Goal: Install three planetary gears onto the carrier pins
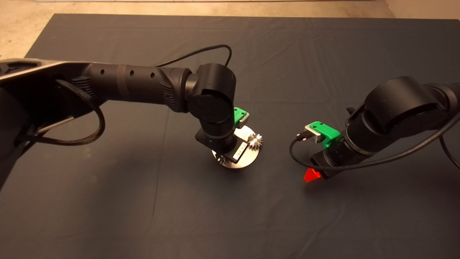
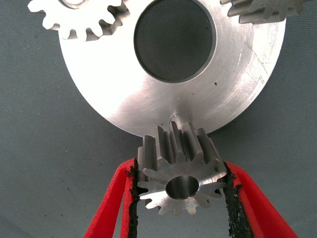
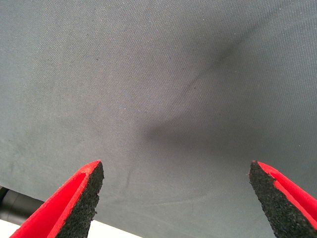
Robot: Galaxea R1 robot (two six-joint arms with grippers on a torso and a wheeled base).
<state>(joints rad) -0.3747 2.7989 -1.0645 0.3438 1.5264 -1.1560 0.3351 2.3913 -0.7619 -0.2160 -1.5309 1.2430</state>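
- Left claw (image 2: 181,198) clamped on a planetary gear (image 2: 182,176), black pads (image 2: 132,198) pressed against its teeth on both sides, centre hole facing the wrist camera.
- Held gear just in front of a bare carrier pin (image 2: 179,118) at the disc's near edge, not seated on it; whether it touches the pin cannot be told.
- Flat shiny disc (image 2: 124,94) lying on the dark mat (image 1: 107,198), large centre hole (image 2: 174,39) showing mat through it.
- Second gear (image 2: 81,17) sitting flat on the disc at one side of the centre hole, partly cut off by the edge of the left wrist view.
- Third gear (image 2: 265,10) at the opposite side of the disc, also partly cut off; seen from above as a toothed silver piece (image 1: 255,140) at the disc's right edge.
- Left arm (image 1: 143,84) reaching in from the left across the mat, wrist bent down directly over the disc (image 1: 248,162), hiding most of it from above.
- Right claw (image 3: 176,198) wide open, holding nothing, red fingers (image 3: 74,196) spread over bare mat (image 3: 158,89).
- Right arm (image 1: 388,115) coming in from the right, claw tip (image 1: 312,175) low over the mat, well apart from the disc, to its right.
- Pale floor (image 1: 21,28) visible beyond the mat's far left corner.
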